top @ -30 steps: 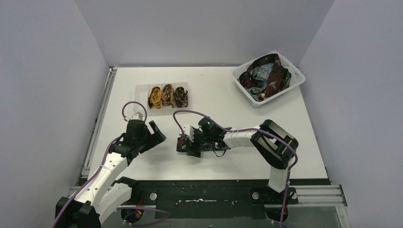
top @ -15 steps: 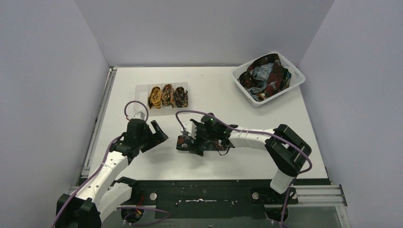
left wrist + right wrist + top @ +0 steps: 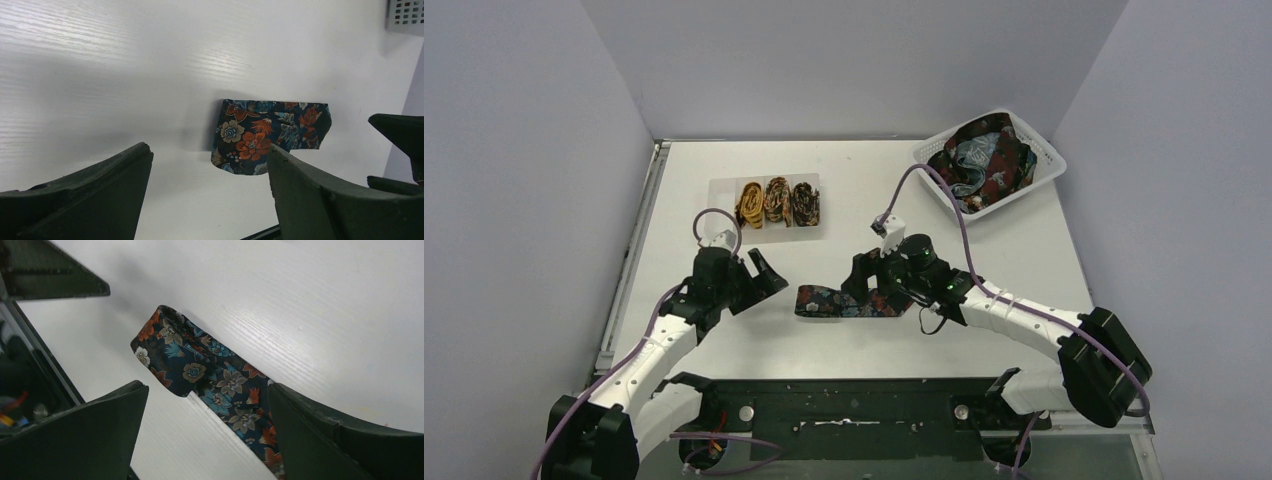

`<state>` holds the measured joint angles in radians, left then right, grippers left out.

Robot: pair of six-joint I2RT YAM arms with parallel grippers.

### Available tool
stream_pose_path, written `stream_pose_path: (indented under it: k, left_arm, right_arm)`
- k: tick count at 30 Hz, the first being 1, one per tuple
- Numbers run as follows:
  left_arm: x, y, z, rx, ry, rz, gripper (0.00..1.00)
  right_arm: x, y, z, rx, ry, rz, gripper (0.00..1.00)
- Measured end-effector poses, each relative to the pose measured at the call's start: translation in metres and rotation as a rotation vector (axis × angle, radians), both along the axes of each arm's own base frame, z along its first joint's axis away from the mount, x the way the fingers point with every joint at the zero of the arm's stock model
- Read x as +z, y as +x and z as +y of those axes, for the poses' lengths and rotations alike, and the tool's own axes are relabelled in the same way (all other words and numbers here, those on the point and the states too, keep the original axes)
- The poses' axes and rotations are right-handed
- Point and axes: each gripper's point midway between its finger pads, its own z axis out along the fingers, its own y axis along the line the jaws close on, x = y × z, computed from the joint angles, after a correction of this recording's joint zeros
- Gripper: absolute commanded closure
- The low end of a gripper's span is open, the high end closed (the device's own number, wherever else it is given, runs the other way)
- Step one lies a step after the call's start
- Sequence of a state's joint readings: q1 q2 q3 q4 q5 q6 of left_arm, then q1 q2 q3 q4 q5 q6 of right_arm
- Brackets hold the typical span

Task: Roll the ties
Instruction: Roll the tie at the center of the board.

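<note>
A dark navy tie (image 3: 829,301) with orange and teal flowers lies flat on the table between the arms, its left end folded over. It shows in the left wrist view (image 3: 272,131) and the right wrist view (image 3: 210,375). My left gripper (image 3: 759,275) is open and empty, just left of the tie's end; its jaws (image 3: 210,170) stand wide apart above bare table. My right gripper (image 3: 871,290) is open over the tie's right part, the strip running under its right finger (image 3: 350,440). Three rolled ties (image 3: 776,202) sit in a row at the back.
A white lattice basket (image 3: 1044,160) at the back right holds a heap of loose ties (image 3: 984,160); its corner shows in the left wrist view (image 3: 406,15). The rolled ties rest in a clear plastic box. The dark table edge (image 3: 854,390) runs along the front.
</note>
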<state>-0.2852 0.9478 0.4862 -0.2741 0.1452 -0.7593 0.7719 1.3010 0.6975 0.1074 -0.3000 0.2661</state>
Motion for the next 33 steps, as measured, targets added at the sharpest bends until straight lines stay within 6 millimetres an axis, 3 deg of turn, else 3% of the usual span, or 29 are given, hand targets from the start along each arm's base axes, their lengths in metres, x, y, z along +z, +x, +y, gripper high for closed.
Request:
stream_pose_path:
  k: [4,11,18,22,33]
  left_arm:
    - [-0.002,0.002,-0.007,-0.017,-0.038,0.001,0.18]
    - [-0.009,0.005,-0.021,-0.066,-0.096,0.001,0.18]
    - [-0.018,0.002,-0.028,-0.101,-0.126,0.016,0.18]
    - [-0.02,0.003,-0.033,-0.119,-0.151,0.016,0.19]
    - [-0.018,0.002,-0.042,-0.159,-0.197,0.004,0.21]
  right_arm:
    - [-0.009,0.007,-0.004,-0.206,0.107,0.223,0.22]
    - [-0.024,0.0,0.008,-0.33,0.197,0.434,0.34]
    - [-0.054,-0.01,0.019,-0.324,0.16,0.555,0.47]
    - [-0.059,-0.01,0.026,-0.304,0.151,0.583,0.57]
    - [-0.072,-0.012,0.035,-0.27,0.141,0.631,0.67]
